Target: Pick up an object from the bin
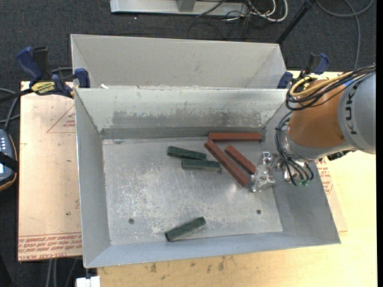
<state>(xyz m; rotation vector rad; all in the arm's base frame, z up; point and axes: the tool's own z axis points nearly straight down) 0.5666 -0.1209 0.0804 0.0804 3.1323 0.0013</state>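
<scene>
My gripper (259, 181) hangs low at the right side of the bin floor, its metal fingertips just right of the lower end of two reddish-brown bars. The longer bar (226, 163) runs diagonally down to the fingers; the shorter one (240, 158) lies beside it. A third reddish-brown bar (234, 136) lies flat along the back wall. Nothing shows between the fingers, and I cannot make out how far apart they stand.
Two dark green bars (187, 153) (201, 165) lie left of the brown ones near the middle. Another dark green bar (185, 228) lies near the front edge. The arm with its orange cover and cables overhangs the bin's right wall.
</scene>
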